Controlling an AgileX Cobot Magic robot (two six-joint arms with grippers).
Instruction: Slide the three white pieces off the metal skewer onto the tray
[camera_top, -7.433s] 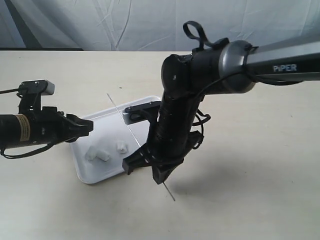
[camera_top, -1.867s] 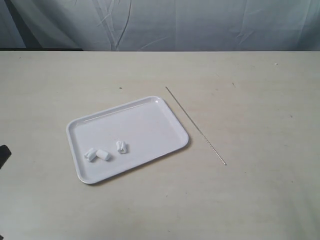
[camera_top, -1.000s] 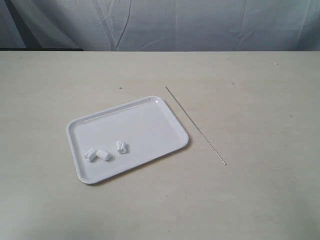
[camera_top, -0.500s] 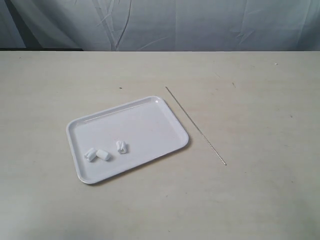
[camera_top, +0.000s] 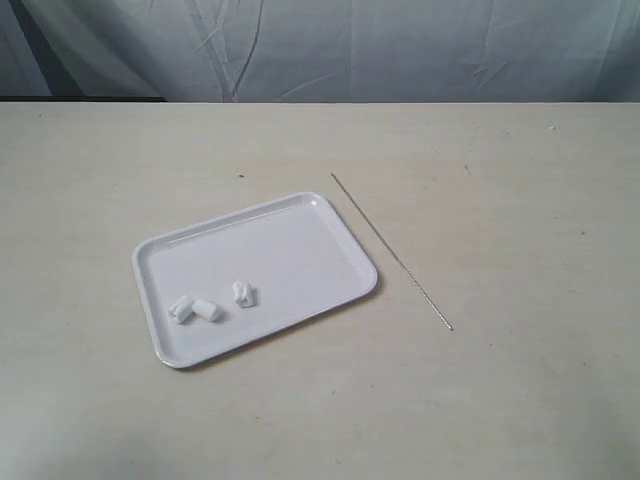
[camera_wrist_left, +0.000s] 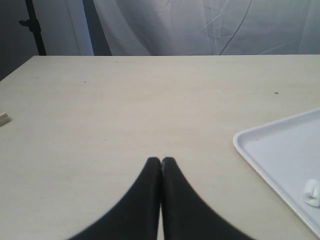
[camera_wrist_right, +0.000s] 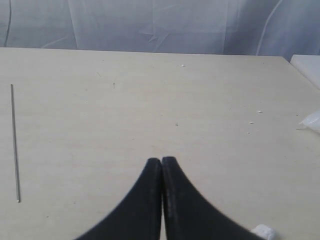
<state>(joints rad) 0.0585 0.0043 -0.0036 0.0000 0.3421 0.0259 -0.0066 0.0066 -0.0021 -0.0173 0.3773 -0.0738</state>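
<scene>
The white tray (camera_top: 290, 240) lies on the table in the exterior view, and the three white pieces (camera_top: 210, 304) rest loose inside it near its front left. The bare metal skewer (camera_top: 391, 250) lies flat on the table just right of the tray. Neither arm shows in the exterior view. In the left wrist view my left gripper (camera_wrist_left: 161, 160) is shut and empty over bare table, with a tray (camera_wrist_left: 270, 150) corner and one white piece (camera_wrist_left: 311, 192) off to the side. In the right wrist view my right gripper (camera_wrist_right: 161, 160) is shut and empty, the skewer (camera_wrist_right: 15, 142) lying apart from it.
A grey cloth backdrop hangs behind the beige table. A small pale block (camera_wrist_left: 4, 119) sits at the table's edge in the left wrist view. White objects (camera_wrist_right: 306, 64) and a clear scrap (camera_wrist_right: 311, 121) lie at the table's side in the right wrist view.
Both arms have left the exterior view; the right gripper earlier held the skewer over the tray, which now lies on the table. Nothing has moved in the last second.
</scene>
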